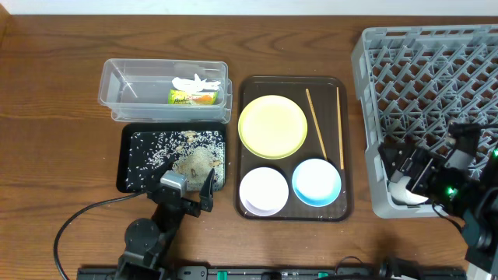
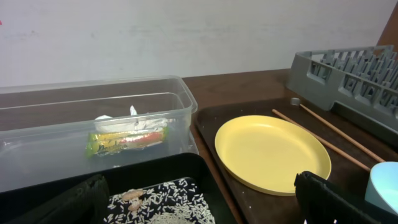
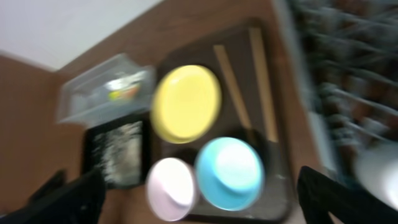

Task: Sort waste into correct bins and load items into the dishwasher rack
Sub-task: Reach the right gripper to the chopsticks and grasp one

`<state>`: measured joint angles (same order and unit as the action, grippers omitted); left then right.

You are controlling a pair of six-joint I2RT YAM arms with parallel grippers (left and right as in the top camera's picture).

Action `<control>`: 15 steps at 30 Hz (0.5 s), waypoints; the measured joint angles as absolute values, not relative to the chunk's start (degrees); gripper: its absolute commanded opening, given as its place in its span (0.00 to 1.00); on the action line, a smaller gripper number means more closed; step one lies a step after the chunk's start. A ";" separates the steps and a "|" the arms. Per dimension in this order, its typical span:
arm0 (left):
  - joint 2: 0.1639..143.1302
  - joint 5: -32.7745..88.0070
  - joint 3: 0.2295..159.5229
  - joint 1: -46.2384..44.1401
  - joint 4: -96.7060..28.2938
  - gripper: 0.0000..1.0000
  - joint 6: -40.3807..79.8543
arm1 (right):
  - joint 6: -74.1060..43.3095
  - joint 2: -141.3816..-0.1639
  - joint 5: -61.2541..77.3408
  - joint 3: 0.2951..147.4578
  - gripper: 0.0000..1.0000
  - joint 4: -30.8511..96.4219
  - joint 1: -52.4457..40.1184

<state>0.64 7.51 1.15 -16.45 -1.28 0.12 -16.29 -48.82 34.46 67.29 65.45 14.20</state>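
Note:
The clear tub (image 1: 128, 89) holds the green-and-orange wrapper (image 1: 193, 97) and white paper bits (image 1: 196, 81); both also show in the left wrist view, wrapper (image 2: 127, 140) in tub (image 2: 37, 140). Rice and scraps (image 1: 191, 159) lie in the black tray (image 1: 128, 183). The yellow-green plate (image 1: 272, 126), white bowl (image 1: 264, 190), light blue bowl (image 1: 317, 182) and two chopsticks (image 1: 316, 123) rest on a brown serving tray (image 1: 346, 206). My left gripper (image 1: 191, 187) hangs open over the black tray's near edge, empty. My right gripper (image 1: 430, 148) is open and empty over the grey dishwasher rack (image 1: 436, 70).
The right wrist view is motion-blurred; it shows the plate (image 3: 186, 102), blue bowl (image 3: 229, 173) and white bowl (image 3: 172, 188) below my right gripper (image 3: 202, 205). The rack's near left wall (image 1: 372, 167) stands close to the serving tray. A black cable (image 1: 78, 225) runs at front left.

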 measured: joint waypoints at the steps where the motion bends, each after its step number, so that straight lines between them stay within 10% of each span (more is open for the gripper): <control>1: 0.64 7.49 1.15 -16.45 -1.28 0.97 0.14 | -16.49 -49.12 35.55 67.29 0.87 65.32 12.51; 15: 0.64 7.49 1.17 -16.45 -1.28 0.97 0.14 | -27.79 -61.04 7.70 67.29 0.79 74.30 -25.45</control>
<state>0.64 7.49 1.17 -16.45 -1.28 0.14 -27.79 -61.04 7.70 67.29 74.30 -25.45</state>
